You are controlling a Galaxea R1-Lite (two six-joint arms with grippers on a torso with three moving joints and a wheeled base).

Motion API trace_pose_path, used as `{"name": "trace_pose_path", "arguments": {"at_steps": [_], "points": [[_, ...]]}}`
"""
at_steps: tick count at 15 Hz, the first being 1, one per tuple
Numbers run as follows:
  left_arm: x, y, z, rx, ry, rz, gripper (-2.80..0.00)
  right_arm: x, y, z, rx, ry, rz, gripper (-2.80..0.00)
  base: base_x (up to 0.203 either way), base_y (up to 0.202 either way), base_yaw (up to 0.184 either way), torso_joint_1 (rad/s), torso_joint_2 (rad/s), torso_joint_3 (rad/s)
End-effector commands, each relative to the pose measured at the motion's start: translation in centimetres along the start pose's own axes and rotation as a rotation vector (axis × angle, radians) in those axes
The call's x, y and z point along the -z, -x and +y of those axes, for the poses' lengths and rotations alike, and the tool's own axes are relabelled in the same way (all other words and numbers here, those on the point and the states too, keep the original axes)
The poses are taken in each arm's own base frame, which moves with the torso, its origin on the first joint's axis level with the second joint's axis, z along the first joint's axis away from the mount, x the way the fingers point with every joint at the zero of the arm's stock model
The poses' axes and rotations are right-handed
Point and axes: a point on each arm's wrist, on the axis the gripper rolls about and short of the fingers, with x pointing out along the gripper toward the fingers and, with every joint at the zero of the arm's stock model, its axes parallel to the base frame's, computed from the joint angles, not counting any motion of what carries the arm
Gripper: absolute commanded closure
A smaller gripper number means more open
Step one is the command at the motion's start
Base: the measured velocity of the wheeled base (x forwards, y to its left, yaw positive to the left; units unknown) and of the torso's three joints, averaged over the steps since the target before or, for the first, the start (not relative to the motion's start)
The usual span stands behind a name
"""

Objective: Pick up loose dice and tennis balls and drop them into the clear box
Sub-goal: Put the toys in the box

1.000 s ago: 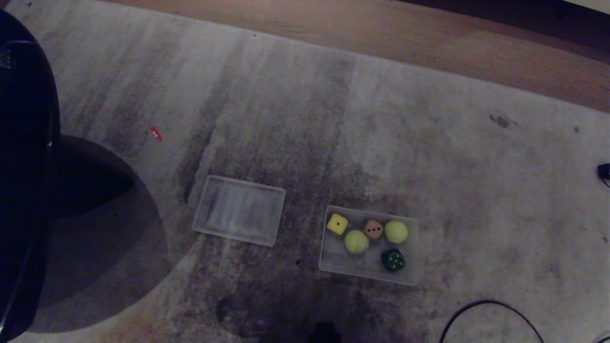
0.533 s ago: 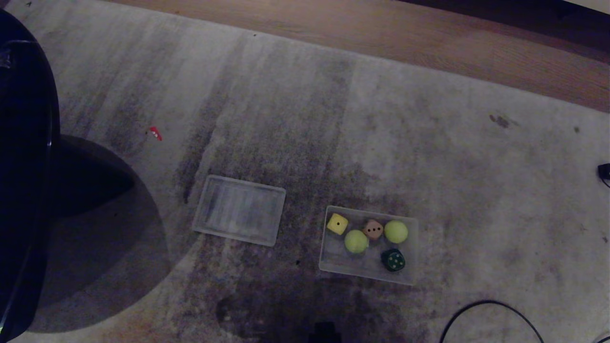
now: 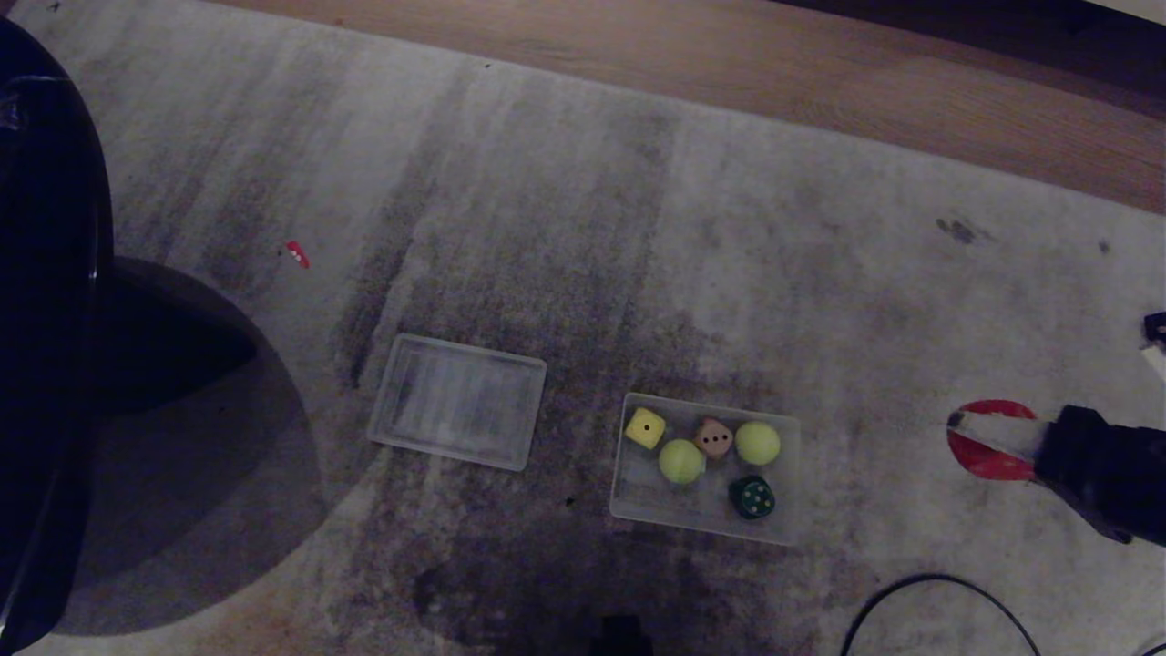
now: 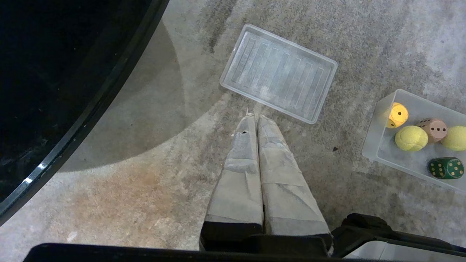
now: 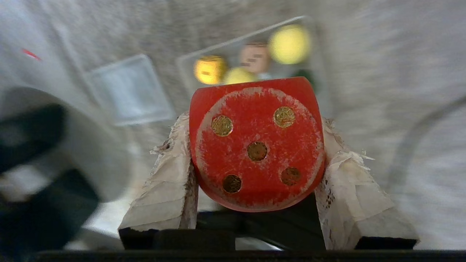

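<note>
Red die [image 5: 256, 149] clamped between the two padded fingers [image 5: 171, 182] of the right gripper [image 3: 993, 439], five-pip face toward the wrist camera; the gripper hovers above the carpet [image 3: 638, 228] at its right edge, well apart from the clear box [image 3: 638, 497]. The clear box rests on the carpet near its front edge and holds a yellow die [image 3: 645, 427], a beige die [image 3: 714, 438], a dark green die [image 3: 751, 497] and two tennis balls [image 3: 680, 461] [image 3: 757, 443]. A ribbed lid [image 3: 458, 402] lies flat just beside the box, apart from it. The left gripper [image 4: 253, 122] hangs above the carpet near the lid, fingers pressed together, holding nothing.
</note>
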Motion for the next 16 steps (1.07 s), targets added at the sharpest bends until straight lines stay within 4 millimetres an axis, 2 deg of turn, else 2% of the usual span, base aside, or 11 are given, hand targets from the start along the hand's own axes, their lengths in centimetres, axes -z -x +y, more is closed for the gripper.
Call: {"name": "trace_pose_path", "arguments": {"at_steps": [1,3,6,16], "points": [[0.0,0.0,0.0,-0.001,0.001,0.000,0.00,0.4,-6.0,0.1,0.025,-0.082,0.126,0.00,0.000,0.000,0.000,0.000,0.00,0.000],[0.0,0.0,0.0,-0.001,0.001,0.001,0.00,0.3,-8.7,1.3,-0.002,-0.097,0.160,0.00,0.000,0.000,0.000,0.000,0.00,0.000],[0.0,0.0,0.0,-0.001,0.001,0.000,0.00,1.7,-11.7,1.9,-0.003,-0.087,0.237,0.00,0.000,0.000,0.000,0.000,0.00,0.000],[0.0,0.0,0.0,-0.001,0.001,0.000,0.00,6.6,-19.4,0.0,0.093,-0.068,0.414,0.00,0.000,0.000,0.000,0.000,0.00,0.000]]}}
